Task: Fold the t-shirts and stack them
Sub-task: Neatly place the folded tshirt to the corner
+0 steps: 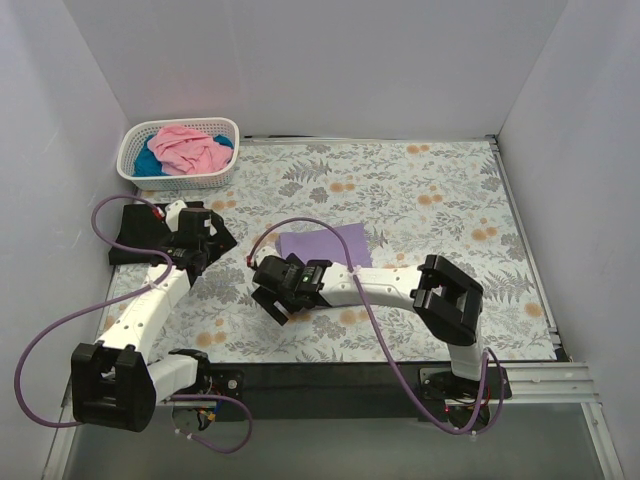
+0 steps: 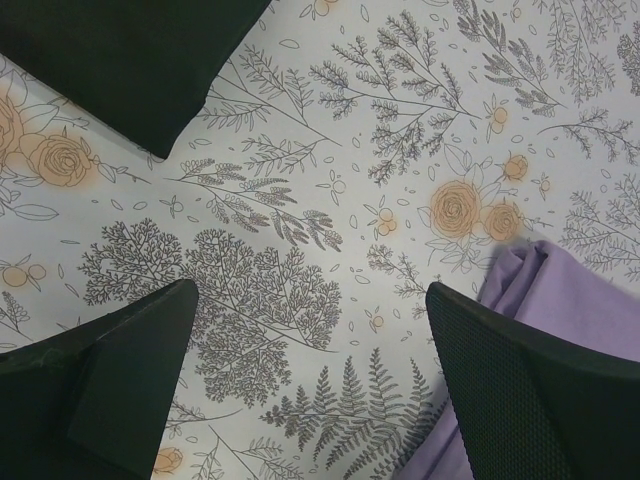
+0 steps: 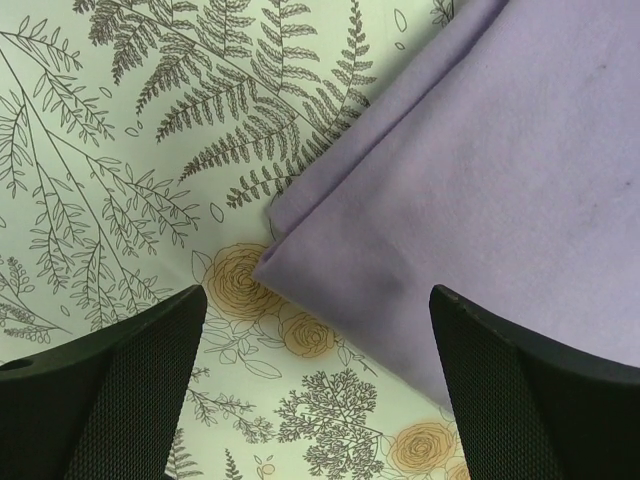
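A folded lavender t-shirt [image 1: 325,243] lies flat in the middle of the floral cloth. It also shows in the right wrist view [image 3: 480,170] and at the right edge of the left wrist view [image 2: 575,300]. A black t-shirt [image 1: 135,235] lies at the left, partly under my left arm, and shows in the left wrist view [image 2: 120,60]. Pink [image 1: 190,148] and teal [image 1: 150,163] t-shirts sit in the basket. My left gripper [image 1: 205,242] [image 2: 312,300] is open and empty between the black and lavender shirts. My right gripper [image 1: 272,298] [image 3: 318,300] is open and empty, above the lavender shirt's near-left corner.
A white lattice basket [image 1: 225,160] stands at the back left corner. The grey-and-orange floral cloth [image 1: 440,200] covers the table. White walls close in the left, back and right sides. Purple cables loop beside both arm bases.
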